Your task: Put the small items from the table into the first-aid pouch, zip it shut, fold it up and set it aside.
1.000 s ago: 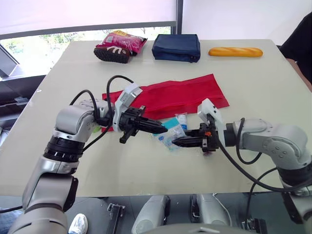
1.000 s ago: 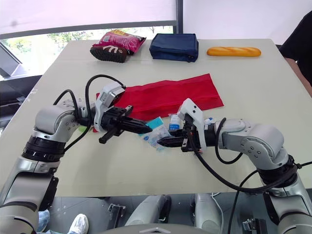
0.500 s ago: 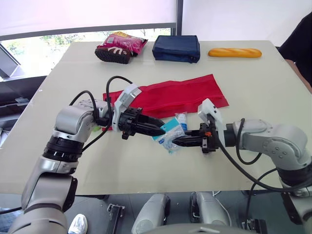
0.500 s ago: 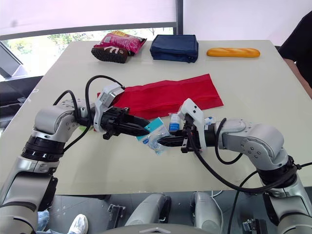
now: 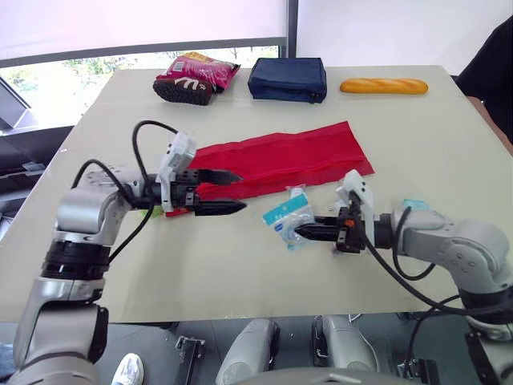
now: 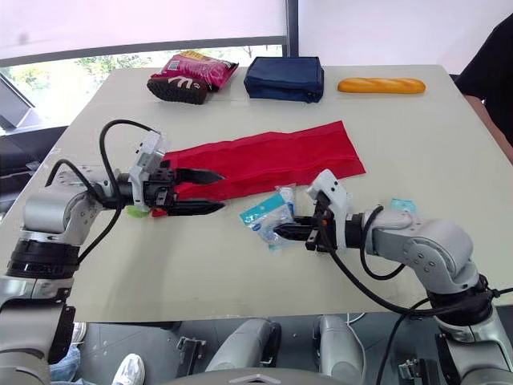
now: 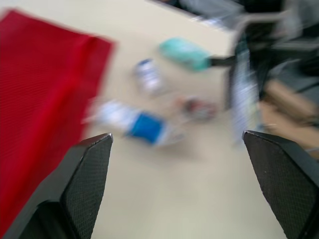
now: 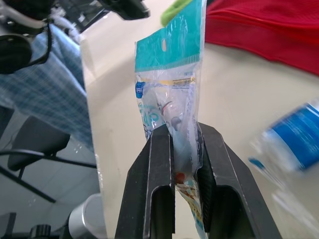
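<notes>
The red first-aid pouch lies flat and unrolled mid-table. My left gripper hovers open at the pouch's left end, its fingers spread wide with nothing between them, as the left wrist view also shows. My right gripper is shut on a clear packet with a teal header, just in front of the pouch; the right wrist view shows the packet pinched between the fingers. A small blue-and-white bottle lies by the packet. A teal item rests beside my right forearm.
A navy bag, a baguette and a pink snack bag line the far edge. Something green lies under my left wrist. A person in dark clothes stands at the far right.
My left gripper has opened, let go of the packet's header and drawn back left to the pouch's end. My right gripper stays shut on the packet and has shifted slightly right.
</notes>
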Motion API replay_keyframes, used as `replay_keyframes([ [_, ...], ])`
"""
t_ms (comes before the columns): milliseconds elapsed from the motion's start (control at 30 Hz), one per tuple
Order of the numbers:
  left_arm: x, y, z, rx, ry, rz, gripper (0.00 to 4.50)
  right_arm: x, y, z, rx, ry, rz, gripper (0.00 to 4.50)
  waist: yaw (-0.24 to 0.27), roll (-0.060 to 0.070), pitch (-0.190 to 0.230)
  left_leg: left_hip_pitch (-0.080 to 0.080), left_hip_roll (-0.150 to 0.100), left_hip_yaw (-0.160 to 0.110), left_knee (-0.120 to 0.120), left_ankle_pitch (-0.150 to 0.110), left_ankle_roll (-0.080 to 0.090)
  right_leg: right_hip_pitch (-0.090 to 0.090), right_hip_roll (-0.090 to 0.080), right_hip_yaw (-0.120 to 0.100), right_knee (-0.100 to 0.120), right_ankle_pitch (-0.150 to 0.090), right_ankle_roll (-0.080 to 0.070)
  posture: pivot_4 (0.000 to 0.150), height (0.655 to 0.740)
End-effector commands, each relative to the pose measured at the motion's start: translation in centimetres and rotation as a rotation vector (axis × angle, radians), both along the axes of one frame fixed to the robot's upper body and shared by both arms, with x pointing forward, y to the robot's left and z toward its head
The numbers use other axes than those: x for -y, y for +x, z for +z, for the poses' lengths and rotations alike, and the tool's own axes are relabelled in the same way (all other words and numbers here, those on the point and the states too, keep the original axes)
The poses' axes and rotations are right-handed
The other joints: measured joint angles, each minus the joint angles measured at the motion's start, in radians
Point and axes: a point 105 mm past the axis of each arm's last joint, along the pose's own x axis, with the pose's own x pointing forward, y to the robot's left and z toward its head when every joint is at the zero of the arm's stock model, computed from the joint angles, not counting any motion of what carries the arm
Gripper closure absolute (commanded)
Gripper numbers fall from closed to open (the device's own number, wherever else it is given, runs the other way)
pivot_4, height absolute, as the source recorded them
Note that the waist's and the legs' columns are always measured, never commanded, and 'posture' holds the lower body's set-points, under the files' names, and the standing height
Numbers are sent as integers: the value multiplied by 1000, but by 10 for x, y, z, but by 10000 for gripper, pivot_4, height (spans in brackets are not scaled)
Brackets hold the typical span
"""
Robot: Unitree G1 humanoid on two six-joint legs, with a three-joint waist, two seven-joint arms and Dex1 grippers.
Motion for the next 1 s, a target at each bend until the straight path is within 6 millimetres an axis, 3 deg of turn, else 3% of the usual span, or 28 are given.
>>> replay_keyframes([
  [33,-40,19,5,199,110,251,605,11,-3,18,118,51,-67,44482,3,0,0,0,0,0,0,0,0,0,0,0,0,0,0,1500,7395],
  [233,-69,34,-15,349,268,460,605,27,-7,25,149,69,-152,44482,16,0,0,-1,0,0,0,0,0,0,0,0,0,0,0,1500,7395],
  [333,-76,39,-26,417,390,476,605,34,-7,31,159,71,-182,44482,19,0,0,-1,0,0,0,0,0,0,0,0,0,0,1,1500,7395],
  [433,-79,46,-31,431,404,509,605,37,-7,32,159,64,-199,44482,18,-1,0,-1,0,0,0,0,0,0,0,0,0,0,1,1500,7395],
  [633,-58,57,-36,486,418,460,605,38,-4,31,156,59,-225,44482,17,-1,0,-1,0,1,0,0,0,0,0,0,0,0,1,1500,7395],
  [800,-44,53,-45,495,399,448,605,39,-6,27,148,53,-238,44482,14,-1,0,-1,0,1,0,0,1,-1,0,0,0,1,1,1500,7395],
  [1000,-46,50,-46,613,474,559,605,38,-5,26,146,54,-248,44482,15,-1,0,-1,0,1,0,0,1,0,0,0,0,0,1,1500,7395],
])
